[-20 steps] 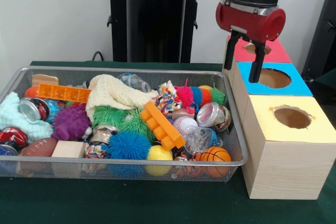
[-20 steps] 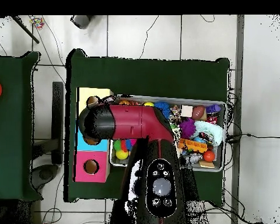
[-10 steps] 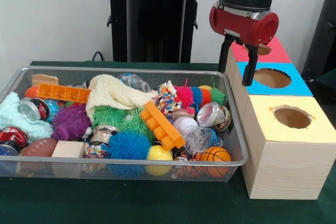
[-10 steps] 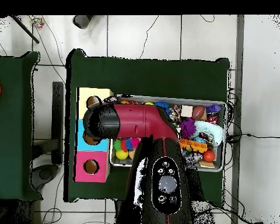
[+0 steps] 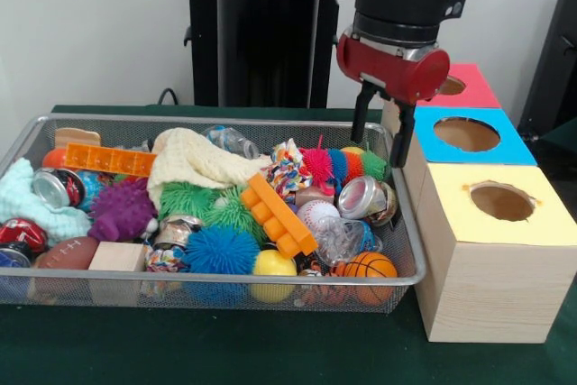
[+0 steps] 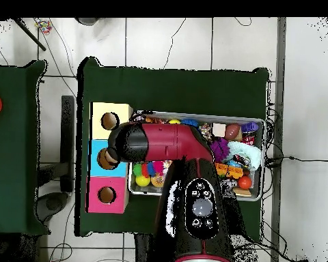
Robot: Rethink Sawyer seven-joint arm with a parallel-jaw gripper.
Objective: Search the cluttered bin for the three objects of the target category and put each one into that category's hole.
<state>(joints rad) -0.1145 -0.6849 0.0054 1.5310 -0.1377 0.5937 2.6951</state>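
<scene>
My gripper (image 5: 380, 134) hangs open and empty over the right end of the wire bin (image 5: 216, 288), just left of the boxes. Under it lie a caterpillar-like spiky toy (image 5: 347, 166) and a silver can (image 5: 363, 197). The bin also holds a basketball (image 5: 370, 266), a baseball (image 5: 317, 214), a football (image 5: 68, 252), a yellow ball (image 5: 274, 264) and a blue spiky ball (image 5: 221, 250). Three boxes stand to the right, with a yellow hole (image 5: 501, 201), a blue hole (image 5: 466, 133) and a red hole (image 5: 451, 86). In the overhead view the arm (image 6: 163, 143) hides the gripper.
An orange brick (image 5: 278, 214), a cream cloth (image 5: 194, 158), a purple spiky ball (image 5: 122, 211), a wooden block (image 5: 117, 257) and crushed cans (image 5: 59, 188) crowd the bin. The boxes (image 6: 106, 195) press against the bin's end.
The gripper has moved left from above the blue box's left edge to the bin's right end and sits a little lower. It stays open and empty.
</scene>
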